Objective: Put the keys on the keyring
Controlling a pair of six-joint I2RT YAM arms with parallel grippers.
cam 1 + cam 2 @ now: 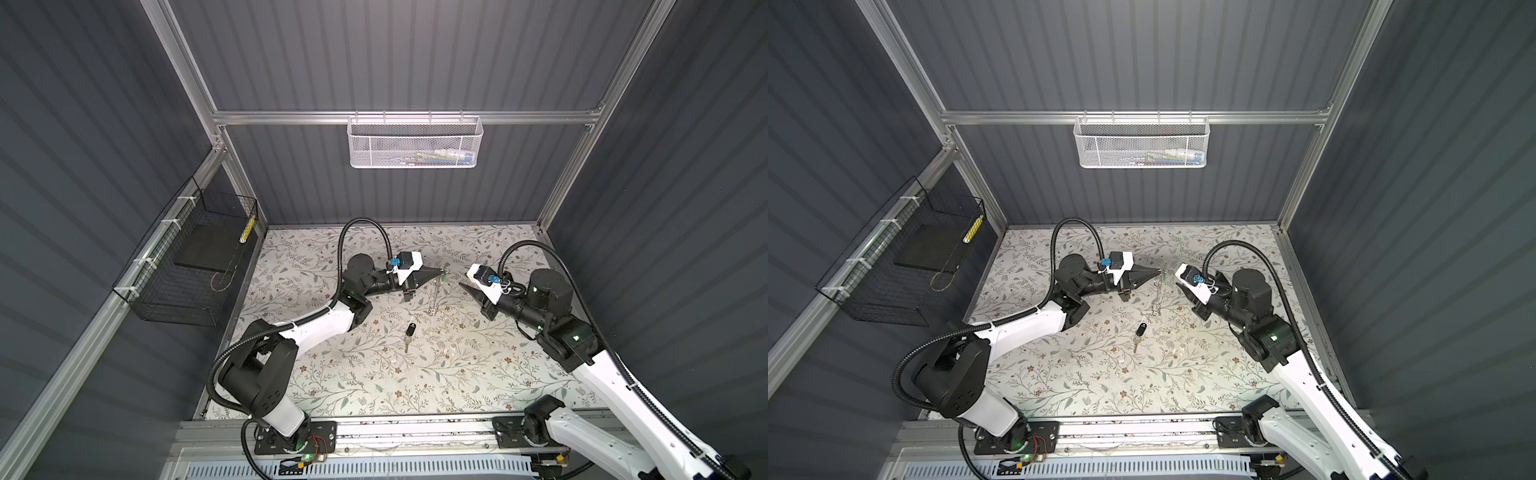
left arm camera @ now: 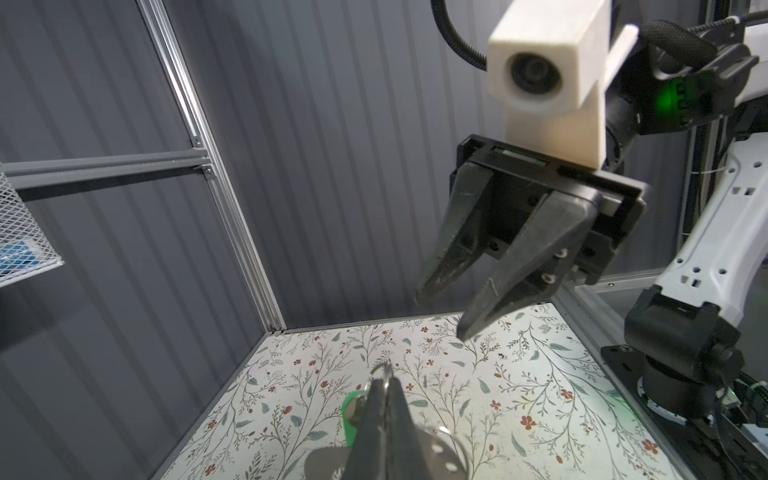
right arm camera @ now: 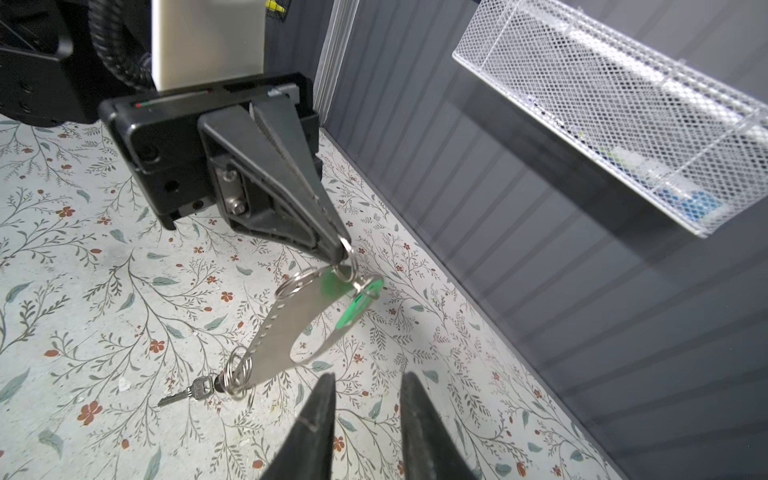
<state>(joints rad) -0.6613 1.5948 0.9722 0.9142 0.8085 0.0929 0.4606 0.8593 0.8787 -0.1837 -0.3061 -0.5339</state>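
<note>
Status at this moment: the left pincer (image 3: 341, 249) is fully closed on the keyring (image 3: 291, 324), gripping it by a small metal loop (image 3: 350, 261) at its upper end. The plate hangs free in the air, tilted, with its lower end well above the desk (image 1: 457, 374).

The green tag (image 3: 352, 309) hangs at the top of the plate, close against the pinched loop. I judge it to be already on, though I cannot trace its exact link.

The key (image 1: 409, 334) with the black fob lies flat on the desk, well below the plate's lower end and apart from both pincers. In the right wrist view its blade shows just behind the bottom rings, but both top views suggest it is loose.

The right pincer (image 2: 449, 309) stands partly open and holds nothing — it faces the hanging plate from close by without touching it.

Step in hand, as I read it: one item is done and the second is not yet fetched. The next move calls for the right pincer to go to the green tag at the top of the plate. The left must hold the plate steady — a swinging plate would spoil the threading.
</note>
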